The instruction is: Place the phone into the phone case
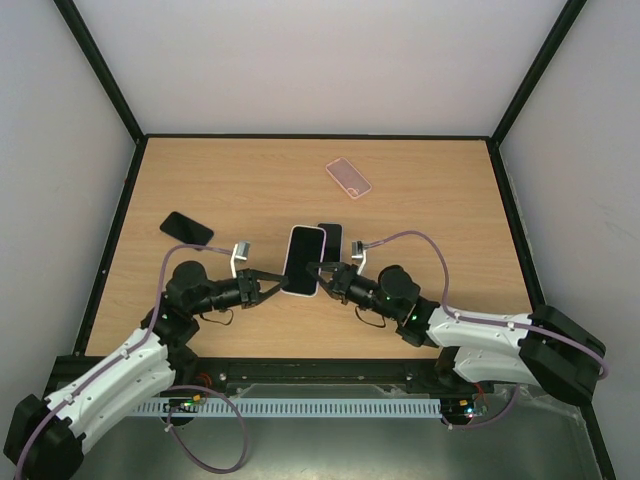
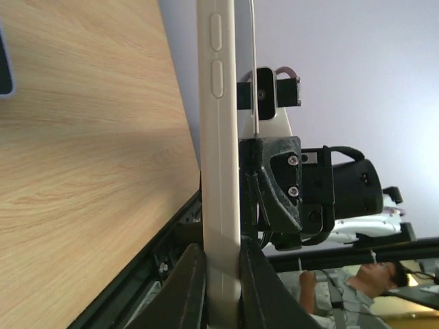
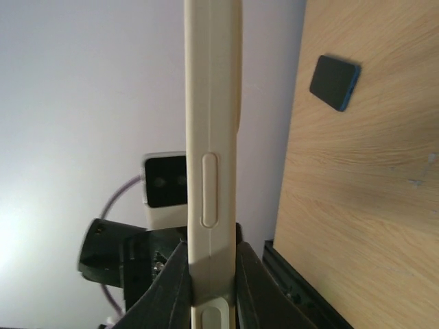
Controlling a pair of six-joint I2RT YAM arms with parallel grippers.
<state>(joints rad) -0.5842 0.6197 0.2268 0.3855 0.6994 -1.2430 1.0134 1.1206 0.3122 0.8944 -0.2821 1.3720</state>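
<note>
A cream-white phone case [image 1: 302, 260] hangs above the table's near middle, held between both arms, and in the top view a dark phone face fills it. My left gripper [image 1: 283, 278] is shut on its left long edge, and the jaws press both flat sides [image 2: 223, 274]. My right gripper [image 1: 318, 268] is shut on the opposite edge [image 3: 211, 274], just below a side button. In both wrist views the case [image 2: 219, 137] [image 3: 211, 103] appears edge-on and upright.
A black phone [image 1: 186, 228] lies flat at the left of the wooden table [image 1: 440, 220], and it shows in the right wrist view [image 3: 334, 82]. Another dark slab [image 1: 331, 239] lies just behind the held case. A clear pink case [image 1: 348, 178] rests farther back.
</note>
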